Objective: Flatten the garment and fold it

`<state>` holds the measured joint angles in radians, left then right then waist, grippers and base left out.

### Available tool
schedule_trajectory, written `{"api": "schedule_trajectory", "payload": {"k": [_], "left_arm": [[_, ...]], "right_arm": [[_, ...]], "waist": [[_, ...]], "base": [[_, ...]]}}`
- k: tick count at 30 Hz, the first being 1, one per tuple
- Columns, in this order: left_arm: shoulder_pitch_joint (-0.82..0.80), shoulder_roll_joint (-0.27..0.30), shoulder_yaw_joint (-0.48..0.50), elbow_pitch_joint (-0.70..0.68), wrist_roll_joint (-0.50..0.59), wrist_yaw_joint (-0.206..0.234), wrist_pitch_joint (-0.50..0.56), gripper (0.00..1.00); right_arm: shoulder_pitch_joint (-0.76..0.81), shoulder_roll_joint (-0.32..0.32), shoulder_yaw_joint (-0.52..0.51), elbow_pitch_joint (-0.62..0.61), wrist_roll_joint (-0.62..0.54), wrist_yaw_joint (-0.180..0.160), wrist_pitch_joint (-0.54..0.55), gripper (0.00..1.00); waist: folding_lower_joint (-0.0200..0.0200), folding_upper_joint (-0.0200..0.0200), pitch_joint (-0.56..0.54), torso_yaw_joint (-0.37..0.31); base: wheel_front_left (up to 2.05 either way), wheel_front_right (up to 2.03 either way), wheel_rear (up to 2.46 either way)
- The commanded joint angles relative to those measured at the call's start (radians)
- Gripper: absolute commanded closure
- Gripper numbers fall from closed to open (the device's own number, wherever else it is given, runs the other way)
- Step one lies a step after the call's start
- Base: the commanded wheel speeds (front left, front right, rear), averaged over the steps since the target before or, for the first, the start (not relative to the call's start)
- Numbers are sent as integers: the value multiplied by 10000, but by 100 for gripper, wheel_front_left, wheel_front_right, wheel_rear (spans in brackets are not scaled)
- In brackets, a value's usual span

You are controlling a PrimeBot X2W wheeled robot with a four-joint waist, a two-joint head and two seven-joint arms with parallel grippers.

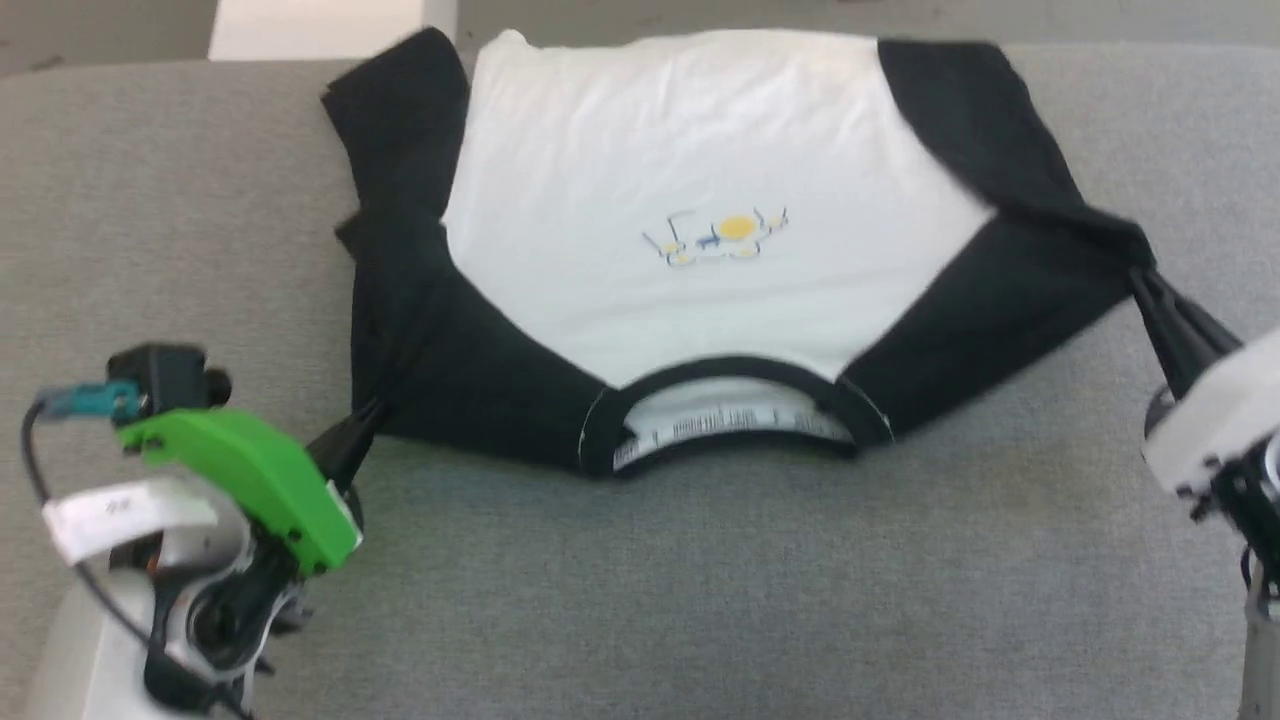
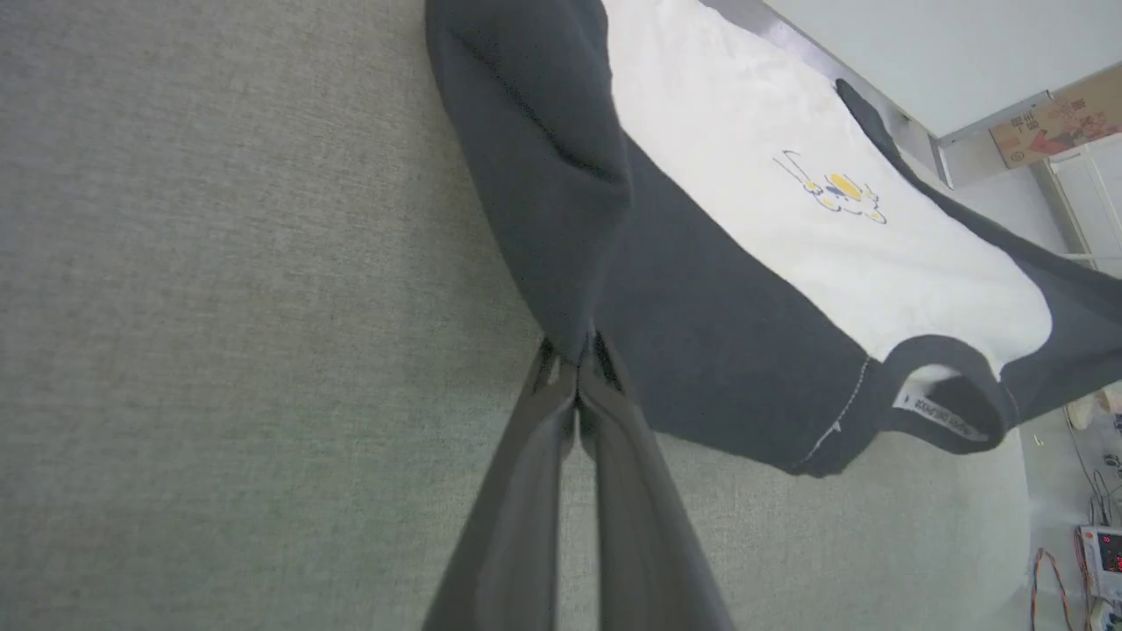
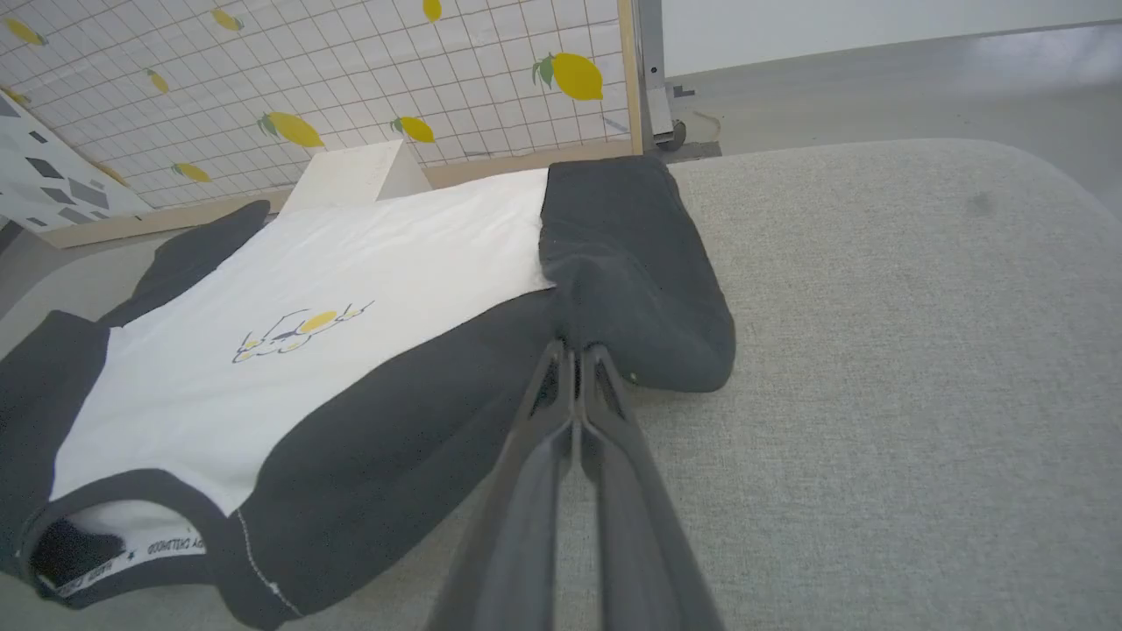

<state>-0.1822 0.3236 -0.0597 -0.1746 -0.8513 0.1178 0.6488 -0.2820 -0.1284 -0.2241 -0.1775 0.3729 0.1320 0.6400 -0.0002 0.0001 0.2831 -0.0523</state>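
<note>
Grey padded surface (image 1: 700, 600): long-sleeved shirt (image 1: 700, 150) spread print-up, collar end held up. Left gripper (image 1: 362, 418) lower left, right gripper (image 1: 1148, 278) right edge, fingers angled inward, each clamped on its dark edge.

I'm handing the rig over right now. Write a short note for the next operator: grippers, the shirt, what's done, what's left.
Left gripper: shut on the garment, pinching black sleeve fabric on its left side.
Right gripper: shut on black sleeve fabric on the right side.
Garment: lies partly on the grey padded surface, collar end held up between the grippers, print up, collar nearest the robot, cloth drawn to a point at each grip.
Done: white body spread nearly flat.
Left: sleeves bunched along both sides; no body fold made yet.
</note>
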Motion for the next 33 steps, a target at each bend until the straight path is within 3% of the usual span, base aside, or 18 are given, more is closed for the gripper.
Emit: {"api": "schedule_trajectory", "payload": {"k": [1, 8, 16, 26, 33], "left_arm": [[463, 66, 156, -358, -42, 148, -94, 100], [2631, 14, 244, -1698, -67, 561, -26, 100], [3699, -274, -7, -1403, -36, 731, -139, 100], [4063, -315, -72, -524, 60, 775, -296, 100], [4125, -344, 348, -907, -202, 707, -589, 100]], "right_arm": [[354, 170, -177, -349, -43, -13, 90, 100], [2656, 661, -620, -1483, -625, -13, 796, 100], [4279, 776, -826, -780, -605, -13, 605, 100], [4647, 780, -464, 593, -491, -13, -227, 100], [4743, 780, -600, -217, -101, -13, -305, 100]], "waist": [[2, -1, -363, 248], [2, -1, -608, 418], [2, -1, -721, 431], [2, -1, -767, 317], [2, -1, -856, 416]], "base": [[0, 0, 0], [0, 0, 0], [0, 0, 0], [0, 0, 0], [0, 0, 0]]}}
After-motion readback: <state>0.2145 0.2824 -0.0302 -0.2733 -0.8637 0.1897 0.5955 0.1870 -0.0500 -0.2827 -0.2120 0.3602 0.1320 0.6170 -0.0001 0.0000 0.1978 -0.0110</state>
